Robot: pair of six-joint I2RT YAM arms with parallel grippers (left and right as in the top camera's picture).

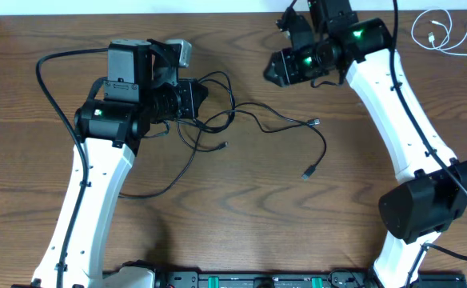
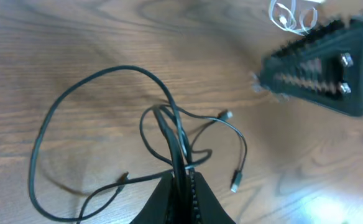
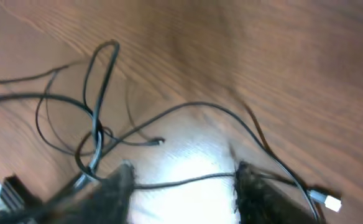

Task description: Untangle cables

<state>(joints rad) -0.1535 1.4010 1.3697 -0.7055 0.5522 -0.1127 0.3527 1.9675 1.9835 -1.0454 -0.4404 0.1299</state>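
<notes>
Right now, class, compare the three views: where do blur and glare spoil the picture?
Overhead: sharp, evenly lit, cables crisp. Left wrist: cables sharp, glare on the table at lower right. Right wrist: motion-blurred throughout, bright glare at bottom centre.

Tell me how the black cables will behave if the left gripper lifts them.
Likely floppy: the black cables lie in loose curves and loops, so they should sag and trail. Probably light, being thin. Strands cross near the left gripper, so pulling one may drag the others.
</notes>
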